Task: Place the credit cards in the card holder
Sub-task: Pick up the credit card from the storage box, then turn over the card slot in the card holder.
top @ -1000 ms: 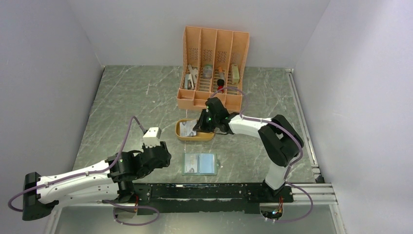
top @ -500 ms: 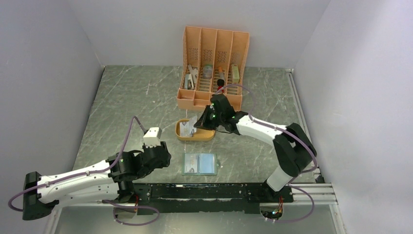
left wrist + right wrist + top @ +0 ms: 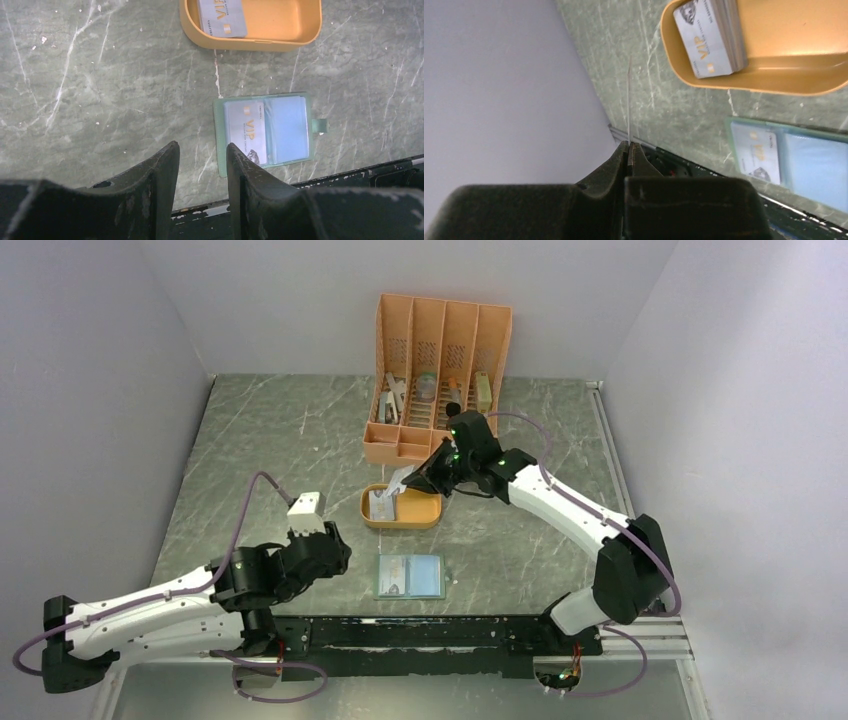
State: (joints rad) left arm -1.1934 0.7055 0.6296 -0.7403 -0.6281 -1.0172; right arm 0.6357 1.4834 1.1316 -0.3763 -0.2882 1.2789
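The grey-green card holder (image 3: 409,576) lies open near the table's front edge, with one VIP card in its left pocket (image 3: 244,131); it also shows in the right wrist view (image 3: 789,160). A stack of grey credit cards (image 3: 382,504) lies in the left end of the orange oval tray (image 3: 420,519). My right gripper (image 3: 420,479) is shut on one credit card (image 3: 629,100), seen edge-on, held above the tray. My left gripper (image 3: 202,150) is open and empty, hovering left of the card holder.
A tall orange slotted organizer (image 3: 440,380) with small items stands at the back, right behind the tray. A black rail (image 3: 450,632) runs along the table's front edge. Walls close in on the left and right.
My right gripper has lifted out of the tray with a card and risen straight up. The left arm has shifted slightly.
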